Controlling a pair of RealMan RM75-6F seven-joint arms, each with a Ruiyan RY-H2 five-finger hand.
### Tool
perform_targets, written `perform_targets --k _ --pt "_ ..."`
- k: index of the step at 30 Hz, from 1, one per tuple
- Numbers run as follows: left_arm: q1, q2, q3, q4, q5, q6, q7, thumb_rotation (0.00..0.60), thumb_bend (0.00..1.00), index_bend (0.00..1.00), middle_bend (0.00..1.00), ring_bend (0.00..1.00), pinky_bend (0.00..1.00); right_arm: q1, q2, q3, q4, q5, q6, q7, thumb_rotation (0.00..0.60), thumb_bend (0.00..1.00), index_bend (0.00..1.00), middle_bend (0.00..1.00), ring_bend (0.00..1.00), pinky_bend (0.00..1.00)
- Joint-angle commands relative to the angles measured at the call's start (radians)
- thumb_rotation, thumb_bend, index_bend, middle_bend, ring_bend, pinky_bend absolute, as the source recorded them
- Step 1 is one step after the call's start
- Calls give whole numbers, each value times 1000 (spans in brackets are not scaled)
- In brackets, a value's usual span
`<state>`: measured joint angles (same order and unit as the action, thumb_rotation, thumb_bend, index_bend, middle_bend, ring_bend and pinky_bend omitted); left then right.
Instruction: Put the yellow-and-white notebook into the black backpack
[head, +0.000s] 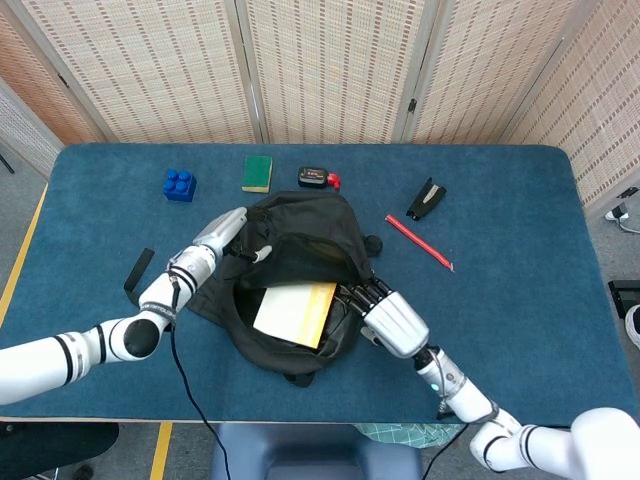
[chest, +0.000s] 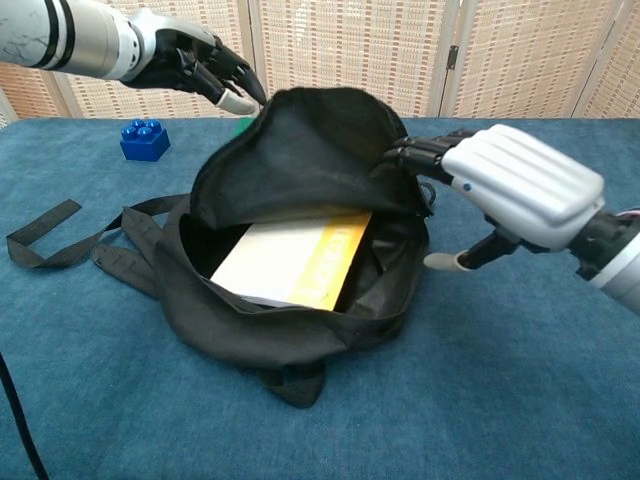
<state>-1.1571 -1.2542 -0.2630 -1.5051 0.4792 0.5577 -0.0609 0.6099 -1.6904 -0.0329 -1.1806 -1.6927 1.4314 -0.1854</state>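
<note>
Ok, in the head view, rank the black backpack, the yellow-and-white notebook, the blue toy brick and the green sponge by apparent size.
1. Black fabric backpack, clearly largest.
2. Yellow-and-white notebook, partly hidden inside the backpack.
3. Green rectangular sponge and blue studded toy brick: close in size; the sponge looks marginally bigger, but I would not rank them firmly.

The black backpack (chest: 300, 320) mouth gapes, its raised flap (chest: 310, 150) overhanging the yellow-and-white notebook (chest: 295, 258) inside.

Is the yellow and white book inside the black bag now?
Yes, inside. The notebook lies in the open backpack, below its rim, and neither robot hand holds it.
</note>
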Motion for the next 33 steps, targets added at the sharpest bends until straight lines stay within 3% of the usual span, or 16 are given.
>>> perform_targets --k 1,6,14,20,23,26,33 --pt "0 14 14 -27 19 -2 16 600 446 344 169 97 0 -54 96 -20 -88 -11 44 -30 600 185 245 233 296 279" --pt "11 38 8 -78 56 6 9 600 445 203 134 66 0 -99 176 -31 -153 -20 74 -46 600 185 245 233 294 279" --pt "68 80 0 -143 138 69 -11 600 441 189 130 67 0 -148 257 -9 -198 5 93 -32 600 185 245 234 291 279" --pt "144 80 30 -154 190 225 16 600 445 211 130 85 0 -169 346 14 -258 59 60 24 600 187 245 234 292 291" --pt "197 86 52 -164 236 304 30 600 445 217 130 84 0 -183 397 23 -302 105 31 63 600 253 242 204 267 260" --pt "261 93 76 -175 292 395 40 600 445 221 130 82 0 -195 458 22 -345 146 -11 92 600 308 189 124 192 179" --pt "421 85 140 -161 409 602 66 600 445 209 130 77 0 -238 544 27 -382 232 -66 194 600 310 24 2 81 63"
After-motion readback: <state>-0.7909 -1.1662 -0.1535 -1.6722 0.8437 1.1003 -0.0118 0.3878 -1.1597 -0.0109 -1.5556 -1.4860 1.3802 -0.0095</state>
